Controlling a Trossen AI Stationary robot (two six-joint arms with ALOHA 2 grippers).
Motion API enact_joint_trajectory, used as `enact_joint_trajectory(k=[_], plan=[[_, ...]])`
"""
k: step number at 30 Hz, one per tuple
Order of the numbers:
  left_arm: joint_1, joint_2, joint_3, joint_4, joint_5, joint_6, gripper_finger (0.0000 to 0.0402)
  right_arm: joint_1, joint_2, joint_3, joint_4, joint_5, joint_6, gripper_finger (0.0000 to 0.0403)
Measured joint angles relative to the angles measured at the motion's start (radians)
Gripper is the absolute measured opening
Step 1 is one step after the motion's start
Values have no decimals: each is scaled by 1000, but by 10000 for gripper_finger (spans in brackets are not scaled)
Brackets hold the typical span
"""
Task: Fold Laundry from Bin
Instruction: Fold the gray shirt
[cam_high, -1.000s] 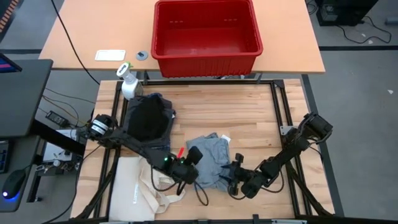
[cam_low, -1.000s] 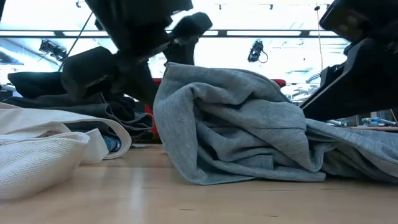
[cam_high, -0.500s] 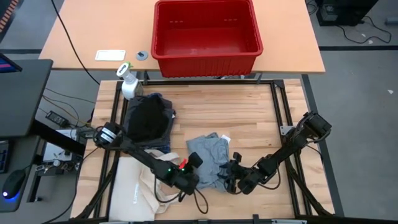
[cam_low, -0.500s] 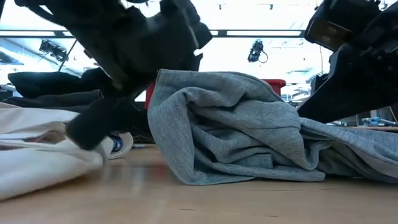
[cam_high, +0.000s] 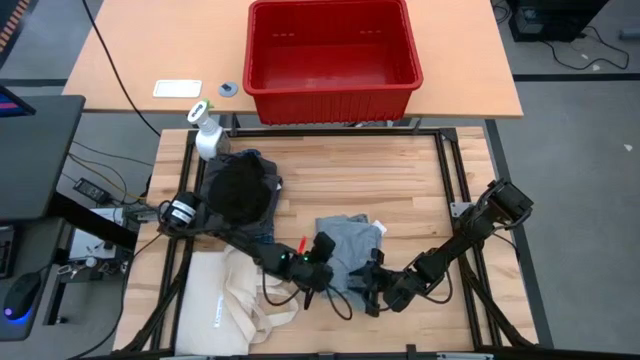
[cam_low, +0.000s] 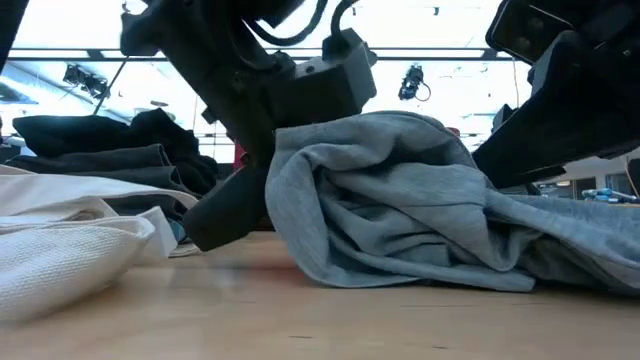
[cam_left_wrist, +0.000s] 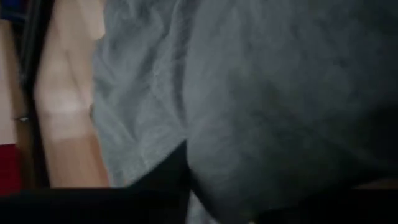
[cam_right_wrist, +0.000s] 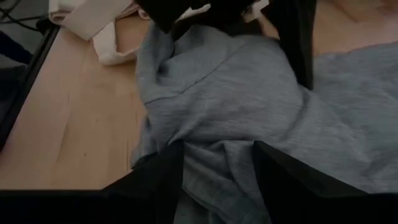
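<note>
High view: the light grey garment (cam_high: 350, 250) lies bunched on the wooden table (cam_high: 400, 190), left gripper (cam_high: 322, 268) and right gripper (cam_high: 366, 288) at its near edge. Right wrist view: the right gripper's fingers (cam_right_wrist: 158, 180) straddle its fold; left grip unclear

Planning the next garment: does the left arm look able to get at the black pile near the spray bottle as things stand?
Probably yes. The black pile lies uncovered beside the left arm's base half, though the left gripper is now down at the light grey garment and would first have to leave it.
</note>
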Motion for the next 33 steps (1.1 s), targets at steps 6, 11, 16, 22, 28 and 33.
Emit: enact_joint_trajectory(k=[6, 11, 16, 22, 28, 33], plan=[[2, -19, 0, -10, 53, 6, 20, 12, -41, 0, -68, -22, 19, 200], [-32, -107, 1, -157, 46, 7, 17, 66, -190, 0, -220, 42, 74, 200], [-66, -180, 1, -330, 127, 14, 17, 126, -219, 1, -322, 117, 6, 200], [-40, -166, 1, -427, 136, -60, 27, 106, -60, 0, -289, 126, 22, 202], [-23, -159, 1, -413, 143, -56, 27, 46, 43, 0, -241, 116, 57, 208], [-26, -159, 1, -393, 143, -38, 27, -7, 84, 2, -218, 94, 70, 208]])
